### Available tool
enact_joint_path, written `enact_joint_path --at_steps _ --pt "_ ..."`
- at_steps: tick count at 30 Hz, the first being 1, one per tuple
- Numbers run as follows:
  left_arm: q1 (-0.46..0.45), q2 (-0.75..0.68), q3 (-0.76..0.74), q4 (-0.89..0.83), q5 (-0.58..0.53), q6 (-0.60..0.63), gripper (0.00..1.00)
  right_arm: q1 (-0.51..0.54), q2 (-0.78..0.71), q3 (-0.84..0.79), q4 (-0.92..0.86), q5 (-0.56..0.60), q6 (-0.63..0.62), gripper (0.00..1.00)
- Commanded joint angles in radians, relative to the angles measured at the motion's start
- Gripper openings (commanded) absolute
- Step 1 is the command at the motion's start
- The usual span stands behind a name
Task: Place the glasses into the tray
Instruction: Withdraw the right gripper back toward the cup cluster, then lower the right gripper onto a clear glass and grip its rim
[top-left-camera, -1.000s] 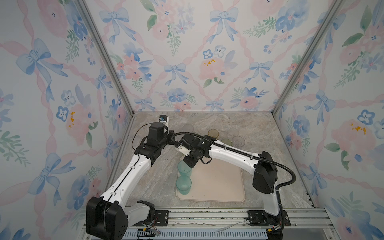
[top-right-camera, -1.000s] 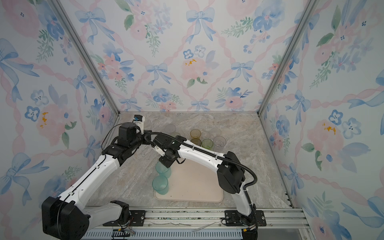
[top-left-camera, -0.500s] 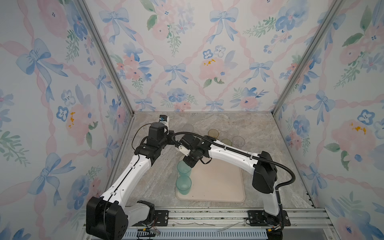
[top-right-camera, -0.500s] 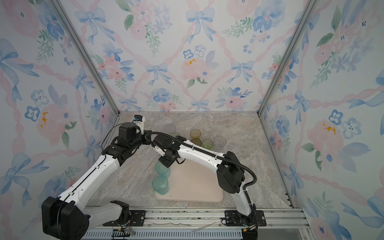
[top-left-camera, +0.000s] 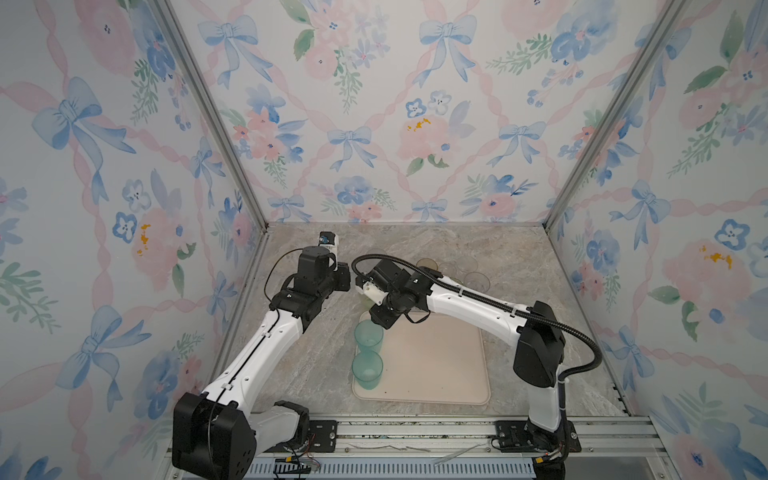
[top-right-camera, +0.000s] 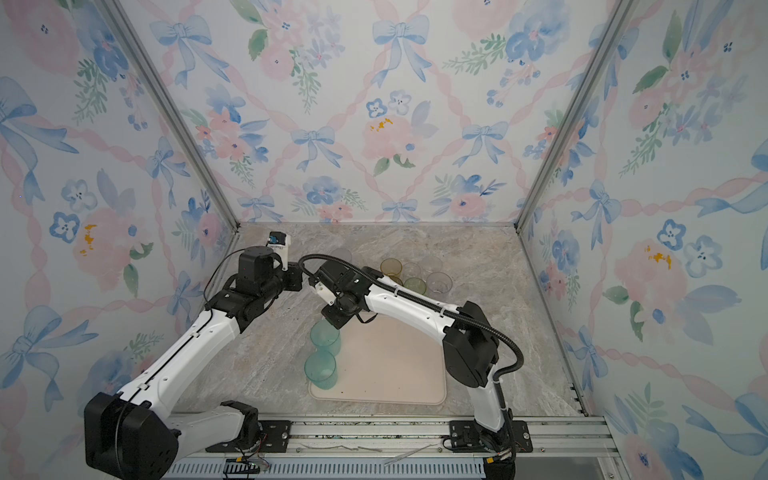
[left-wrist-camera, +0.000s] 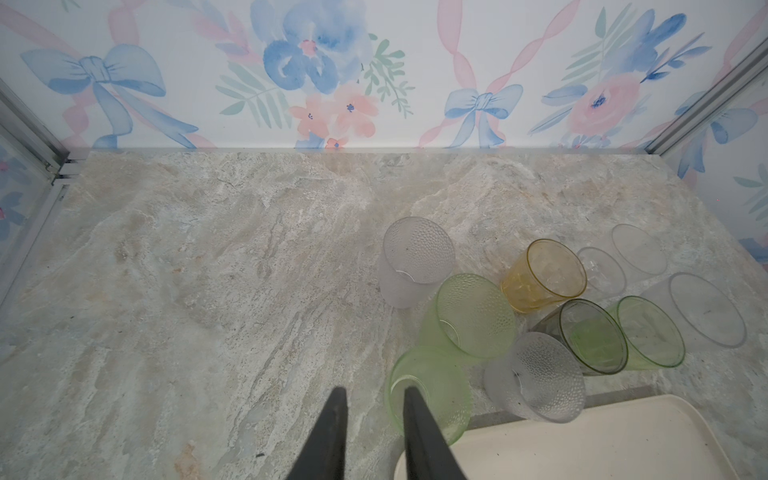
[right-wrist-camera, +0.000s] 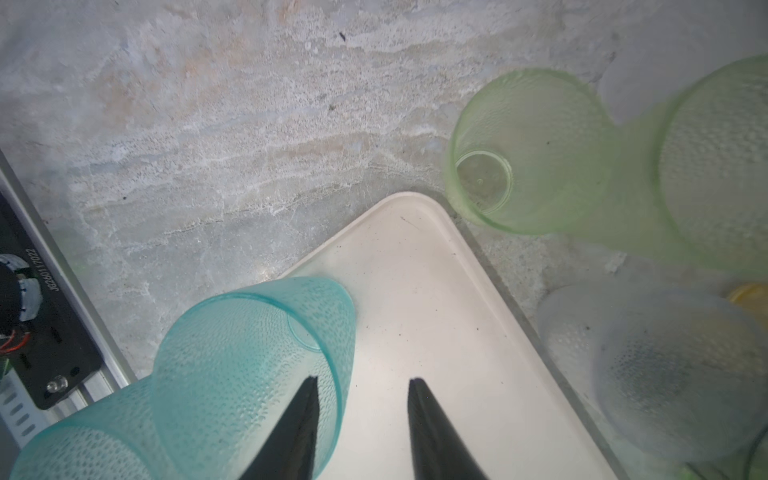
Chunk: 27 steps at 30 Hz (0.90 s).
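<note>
Right gripper (right-wrist-camera: 363, 380), seen from its wrist camera, with its two black fingers (right-wrist-camera: 432, 424) spread apart: one fingertip sits inside the mouth of a frosted teal tumbler (right-wrist-camera: 249, 353), its partner outside, and the wall between them is not pinched. That tumbler stands upright on the beige tray (right-wrist-camera: 415, 270), just inside its left rim, close beside a second teal tumbler (top-left-camera: 367, 366) nearer the robot's base. To finish this release cleanly, the gripper should probably rise straight up until the inner finger clears the rim (any sideways drift could tip the tumbler off the low edge). Left gripper (left-wrist-camera: 372, 390) hovers high over the marble table (left-wrist-camera: 208, 270), jaws narrowly parted and empty, clear of the tumblers.

Count: one tray; twelve glasses. Two teal, both in the tray. Ten on the marble beyond the tray's far edge: five clear tumblers (left-wrist-camera: 417, 257), two pale green, one bright green tumbler (left-wrist-camera: 648, 332), one amber tumbler (left-wrist-camera: 544, 274), one smoky grey tumbler (left-wrist-camera: 590, 336)
</note>
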Motion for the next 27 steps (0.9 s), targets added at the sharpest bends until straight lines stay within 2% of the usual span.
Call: enact_joint_path --at_steps 1,5,7,16,19,22,27 --pt "0.007 -0.014 -0.018 -0.011 -0.019 0.009 0.26 -0.031 -0.093 -0.029 0.053 -0.027 0.025 0.4" --pt "0.007 -0.014 -0.031 0.003 -0.033 0.003 0.25 -0.097 -0.188 -0.105 0.138 -0.037 0.058 0.43" --pt "0.006 -0.008 -0.039 0.012 -0.032 -0.001 0.25 -0.164 -0.237 -0.145 0.166 -0.019 0.083 0.43" --pt "-0.026 0.093 -0.021 0.022 -0.078 -0.001 0.23 -0.486 -0.413 -0.301 0.088 0.181 0.129 0.42" --pt "-0.03 0.121 -0.008 0.038 -0.077 -0.002 0.24 -0.567 -0.414 -0.321 0.032 0.277 0.115 0.4" --pt "-0.032 0.142 0.003 0.055 -0.066 -0.005 0.24 -0.638 -0.389 -0.338 0.008 0.273 0.112 0.37" --pt "-0.036 0.168 0.02 0.061 -0.052 -0.006 0.24 -0.69 -0.322 -0.357 0.01 0.27 0.116 0.33"
